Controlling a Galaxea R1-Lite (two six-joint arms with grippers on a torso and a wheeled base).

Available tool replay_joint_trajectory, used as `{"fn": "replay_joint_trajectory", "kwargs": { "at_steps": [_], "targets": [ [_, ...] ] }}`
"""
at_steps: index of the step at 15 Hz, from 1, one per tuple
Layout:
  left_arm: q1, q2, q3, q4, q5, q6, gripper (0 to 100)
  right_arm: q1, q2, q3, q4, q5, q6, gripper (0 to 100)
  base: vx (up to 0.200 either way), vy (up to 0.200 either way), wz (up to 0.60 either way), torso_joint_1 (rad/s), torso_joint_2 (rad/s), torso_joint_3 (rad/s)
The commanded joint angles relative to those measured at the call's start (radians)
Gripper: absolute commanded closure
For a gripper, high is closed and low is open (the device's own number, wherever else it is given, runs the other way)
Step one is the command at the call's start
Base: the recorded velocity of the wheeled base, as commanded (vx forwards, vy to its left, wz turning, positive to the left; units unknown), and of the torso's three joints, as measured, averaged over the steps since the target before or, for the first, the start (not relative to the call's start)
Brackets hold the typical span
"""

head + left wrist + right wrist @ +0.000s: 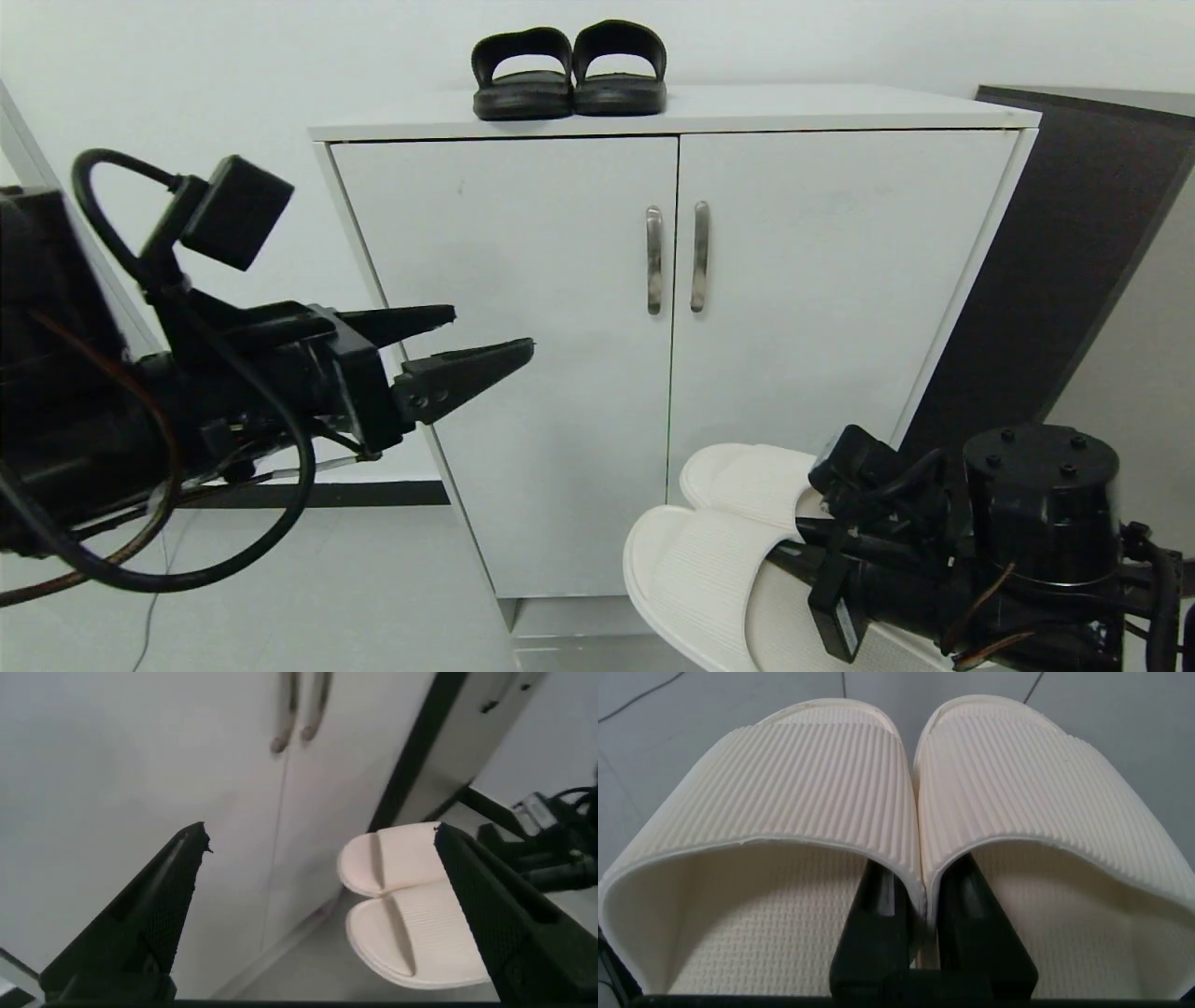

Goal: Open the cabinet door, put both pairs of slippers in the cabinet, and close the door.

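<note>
Cabinet shut; door-opening step in hand. Left claw spread before its left door; handle needs grasping next. Right claw pinches white slippers, low before cabinet.

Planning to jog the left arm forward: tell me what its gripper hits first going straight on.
Probably the closed cabinet doors, near their middle seam below the handles. The left gripper points at them obliquely, so which door comes first is unclear.
</note>
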State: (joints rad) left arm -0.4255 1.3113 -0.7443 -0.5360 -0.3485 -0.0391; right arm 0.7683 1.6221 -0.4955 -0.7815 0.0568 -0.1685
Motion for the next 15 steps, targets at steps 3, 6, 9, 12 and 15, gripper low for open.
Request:
{"fn": "replay_joint_trajectory", "kwargs": {
  "at_steps": [3,6,9,12,15],
  "targets": [
    [-0.075,0.123,-0.095,-0.001,0.003,-0.002,0,0.002,0.001,0.002,-0.001,0.003,0.000,100,0.000,0.000,0.00,0.000,0.00,0.000],
    [-0.096,0.169,-0.149,0.010,0.003,-0.008,0,0.002,0.002,0.006,-0.001,0.008,0.000,100,0.000,0.000,0.00,0.000,0.00,0.000],
    [-0.119,0.235,-0.233,0.011,-0.001,-0.034,0,0.002,0.002,0.008,-0.013,0.008,0.001,100,0.000,0.000,0.00,0.000,0.00,0.000],
    [-0.131,0.315,-0.345,0.028,-0.010,-0.044,0,0.003,0.004,0.012,-0.013,0.009,0.001,100,0.000,0.000,0.00,0.000,0.00,0.000],
    [-0.131,0.355,-0.443,0.093,-0.112,-0.117,0,0.005,0.002,0.012,-0.015,0.009,0.000,100,0.000,0.000,0.00,0.000,0.00,0.000]
  ]
}}
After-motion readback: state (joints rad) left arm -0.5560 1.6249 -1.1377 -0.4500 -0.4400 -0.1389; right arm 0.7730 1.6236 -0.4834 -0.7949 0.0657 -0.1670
